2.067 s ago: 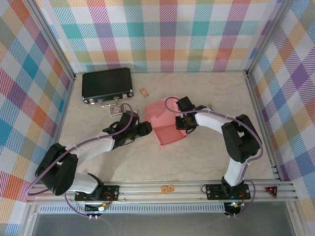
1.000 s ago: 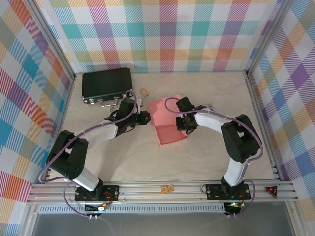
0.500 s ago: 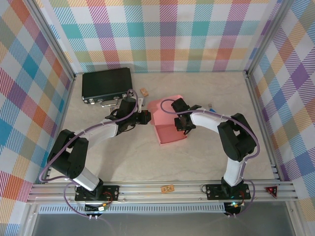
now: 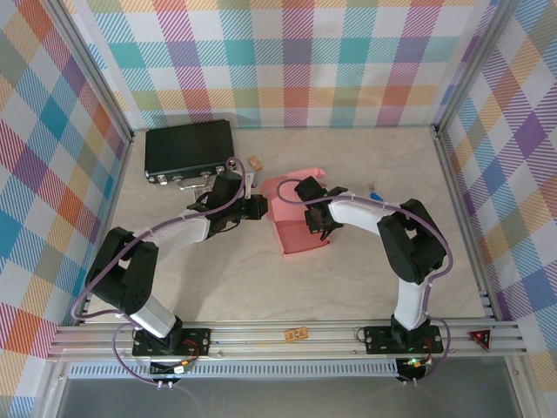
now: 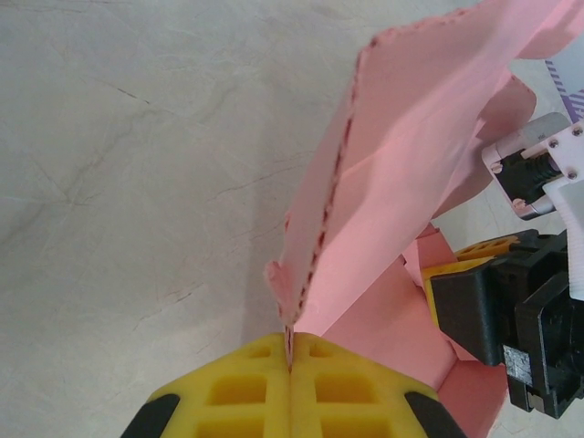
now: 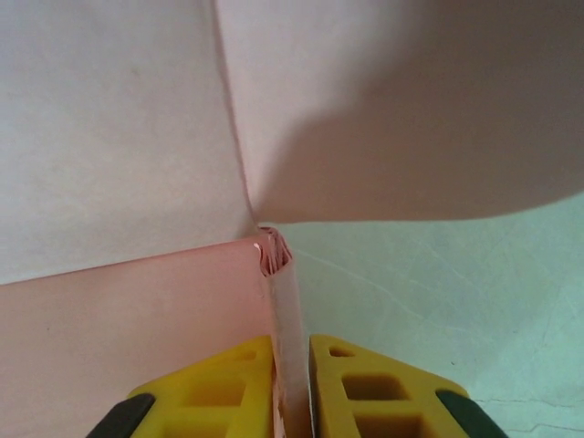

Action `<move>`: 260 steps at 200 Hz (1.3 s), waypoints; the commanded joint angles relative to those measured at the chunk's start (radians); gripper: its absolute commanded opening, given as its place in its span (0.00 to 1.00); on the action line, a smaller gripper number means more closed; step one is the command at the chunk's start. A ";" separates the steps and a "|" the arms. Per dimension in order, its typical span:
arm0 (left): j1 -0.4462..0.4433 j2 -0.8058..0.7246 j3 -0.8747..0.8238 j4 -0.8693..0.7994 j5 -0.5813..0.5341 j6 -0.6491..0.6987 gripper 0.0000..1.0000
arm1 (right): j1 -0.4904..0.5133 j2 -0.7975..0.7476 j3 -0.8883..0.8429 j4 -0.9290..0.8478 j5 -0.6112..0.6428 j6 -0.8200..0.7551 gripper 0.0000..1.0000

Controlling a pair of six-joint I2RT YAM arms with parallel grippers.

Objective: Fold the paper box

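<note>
Since a second ago the right arm's wrist has swung leftward over the paper box (image 4: 300, 237), and the box's far flap stands steeper. The right gripper (image 6: 292, 356) is clamped on a thin upright wall of pink card. The left gripper (image 5: 289, 351) is clenched too, pinching the edge of the left flap. The box sits mid-table (image 4: 261, 283), right of the black hard case (image 4: 190, 148) and apart from it.
</note>
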 commanded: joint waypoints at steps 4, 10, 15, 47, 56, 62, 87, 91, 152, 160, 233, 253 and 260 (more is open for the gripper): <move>0.007 0.012 0.028 0.001 0.030 0.027 0.00 | 0.005 0.034 0.011 -0.047 0.067 0.036 0.16; 0.007 0.013 0.028 0.001 0.032 0.028 0.00 | 0.006 0.036 0.012 -0.050 0.070 0.032 0.16; 0.006 0.015 0.030 0.001 0.031 0.027 0.00 | 0.006 0.038 0.013 -0.052 0.078 0.030 0.16; 0.006 0.019 0.033 0.000 0.029 0.031 0.00 | 0.006 0.049 0.019 -0.070 0.109 0.014 0.17; 0.006 0.019 0.033 0.000 0.027 0.032 0.00 | 0.006 0.052 0.018 -0.072 0.110 0.010 0.17; 0.007 0.021 0.033 0.000 0.025 0.032 0.00 | 0.006 0.056 0.019 -0.075 0.113 0.009 0.17; 0.006 0.024 0.036 -0.001 0.025 0.032 0.00 | 0.011 0.070 0.023 -0.087 0.129 0.009 0.17; 0.006 0.024 0.037 -0.002 0.027 0.031 0.00 | 0.012 0.072 0.022 -0.087 0.132 0.008 0.17; 0.006 0.033 0.051 -0.015 0.025 0.039 0.00 | 0.023 0.113 0.033 -0.090 0.122 -0.047 0.18; 0.005 0.033 0.051 -0.015 0.024 0.039 0.00 | 0.024 0.119 0.034 -0.092 0.114 -0.050 0.18; 0.006 0.035 0.055 -0.018 0.025 0.042 0.00 | 0.030 0.079 0.043 -0.112 0.100 -0.033 0.19; 0.006 0.033 0.056 -0.017 0.030 0.041 0.00 | 0.029 0.035 0.042 -0.107 0.077 -0.026 0.21; 0.006 0.033 0.055 -0.016 0.033 0.042 0.00 | 0.029 0.021 0.041 -0.105 0.068 -0.025 0.22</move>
